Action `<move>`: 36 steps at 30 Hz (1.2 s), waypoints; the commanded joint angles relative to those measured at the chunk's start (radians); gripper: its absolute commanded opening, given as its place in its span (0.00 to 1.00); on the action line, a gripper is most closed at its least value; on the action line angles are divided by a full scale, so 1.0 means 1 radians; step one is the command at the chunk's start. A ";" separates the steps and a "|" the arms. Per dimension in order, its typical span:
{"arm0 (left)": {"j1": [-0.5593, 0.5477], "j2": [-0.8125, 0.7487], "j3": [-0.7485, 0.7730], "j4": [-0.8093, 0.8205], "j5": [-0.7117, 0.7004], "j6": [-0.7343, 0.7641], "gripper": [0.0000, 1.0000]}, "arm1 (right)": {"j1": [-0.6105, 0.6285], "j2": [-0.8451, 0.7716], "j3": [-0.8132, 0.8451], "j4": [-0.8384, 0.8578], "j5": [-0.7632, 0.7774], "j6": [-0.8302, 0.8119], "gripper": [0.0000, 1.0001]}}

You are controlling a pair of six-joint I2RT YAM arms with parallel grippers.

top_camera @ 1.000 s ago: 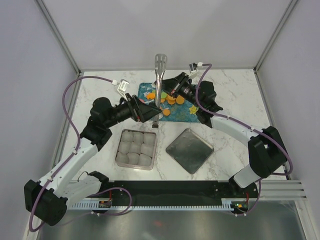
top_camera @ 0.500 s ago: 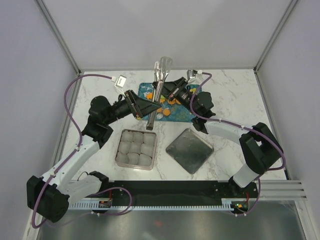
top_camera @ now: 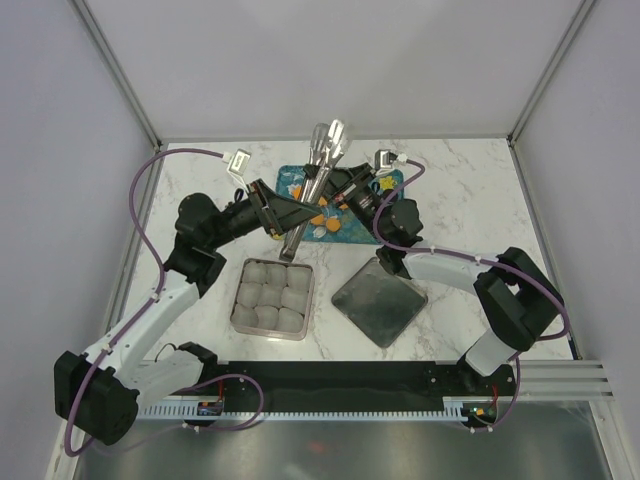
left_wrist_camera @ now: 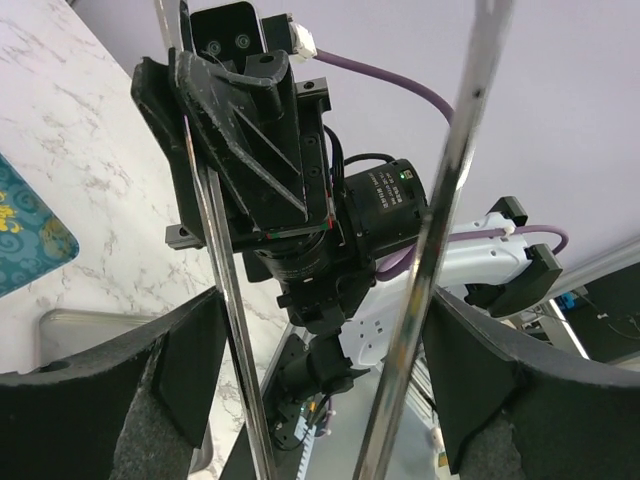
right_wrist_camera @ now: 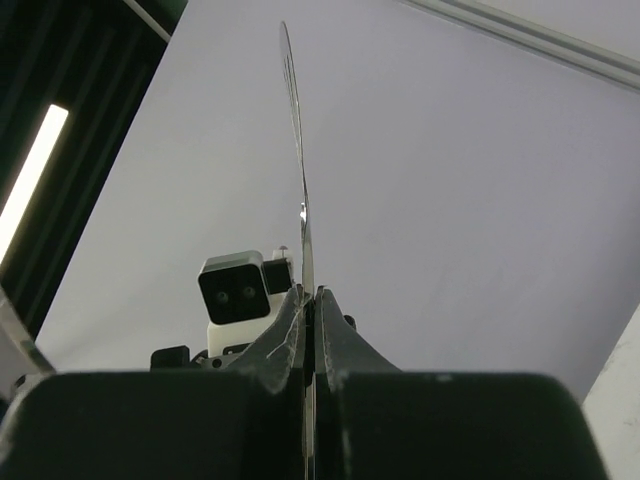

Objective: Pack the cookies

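Note:
The cookies, mostly orange discs, lie on a teal patterned mat at the back of the table. Metal tongs hang slanted above them, their tips spread at the far end. My left gripper straddles both tong arms near the hinge end. In the left wrist view each arm rests against the inside of a finger. My right gripper is shut on one thin tong arm, seen edge-on.
A square tin filled with white paper cups sits in front of the mat. Its grey lid lies to the right on the marble. The right arm's wrist is close in front of my left gripper.
The tongs have tilted and swung, handle end going left and toward the tin. My left gripper's jaws have narrowed onto the tong arms. The right arm has drawn in toward the middle.

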 commanded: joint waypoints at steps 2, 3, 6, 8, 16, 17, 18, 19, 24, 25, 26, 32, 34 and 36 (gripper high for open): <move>0.002 -0.010 -0.017 0.064 0.031 -0.044 0.81 | 0.014 0.001 -0.015 0.134 0.061 0.023 0.00; 0.002 -0.016 -0.020 0.064 0.023 -0.046 0.80 | 0.014 0.004 -0.019 0.154 0.088 0.026 0.00; 0.002 -0.022 -0.026 0.061 0.018 -0.046 0.79 | 0.015 0.001 -0.015 0.143 0.099 0.024 0.00; 0.002 -0.023 -0.026 0.058 0.015 -0.043 0.78 | 0.023 0.001 -0.013 0.122 0.108 0.018 0.00; 0.002 -0.023 -0.018 0.031 0.000 -0.018 0.71 | 0.048 -0.012 -0.018 0.085 0.139 -0.023 0.00; 0.002 -0.023 -0.015 0.025 -0.002 -0.016 0.69 | 0.048 -0.013 -0.021 0.085 0.144 -0.023 0.00; 0.002 -0.025 -0.014 0.024 -0.002 -0.015 0.67 | 0.051 -0.012 -0.023 0.086 0.147 -0.025 0.00; 0.002 -0.023 -0.011 0.021 0.000 -0.012 0.67 | 0.052 -0.010 -0.021 0.085 0.150 -0.026 0.00; 0.002 -0.031 -0.011 -0.002 -0.003 -0.001 0.62 | 0.062 -0.027 -0.029 0.066 0.170 -0.058 0.00; 0.002 -0.033 -0.009 -0.005 -0.003 0.002 0.62 | 0.063 -0.031 -0.030 0.060 0.173 -0.066 0.00; 0.002 -0.034 -0.008 -0.010 -0.003 0.005 0.61 | 0.063 -0.038 -0.030 0.053 0.174 -0.077 0.00; 0.002 -0.037 0.000 -0.024 -0.003 0.014 0.57 | 0.068 -0.100 -0.035 -0.059 0.203 -0.144 0.23; 0.002 -0.037 0.003 -0.024 -0.006 0.014 0.56 | 0.071 -0.131 -0.046 -0.099 0.223 -0.166 0.27; 0.002 -0.037 0.005 -0.024 -0.006 0.016 0.56 | 0.069 -0.160 -0.053 -0.142 0.252 -0.176 0.34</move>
